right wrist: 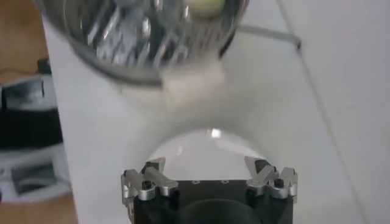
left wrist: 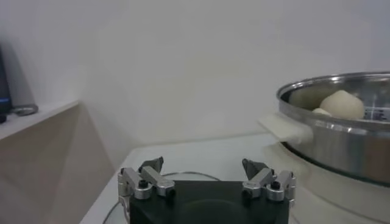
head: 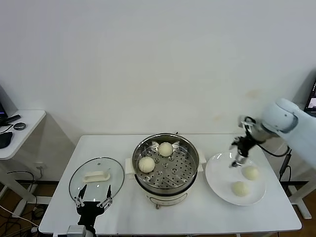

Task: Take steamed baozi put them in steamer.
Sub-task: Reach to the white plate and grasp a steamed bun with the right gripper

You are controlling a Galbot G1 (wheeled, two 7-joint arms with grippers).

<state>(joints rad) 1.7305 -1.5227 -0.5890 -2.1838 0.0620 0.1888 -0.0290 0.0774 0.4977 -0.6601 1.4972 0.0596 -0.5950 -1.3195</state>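
Hovering with jaws apart, the right gripper (head: pixel 237 157) hangs over the flat white plate (head: pixel 216 185).

Nearest, the idle left gripper (head: pixel 92 198), fingers spread, sits by the round glass lid (head: pixel 96 177). Two smooth cream-white round baozi on the plate (head: pixel 245 180) remain; two baozi in the steamer (head: pixel 155 157) rest on the tray of the shiny steel steamer (head: pixel 165 165). Being domes, they show no long axis or heading. I'd worry an off-centre pinch could squash soft dough or roll a bun off the plate.

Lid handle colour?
White, on the clear glass lid; the lid handle shows best in the head view.
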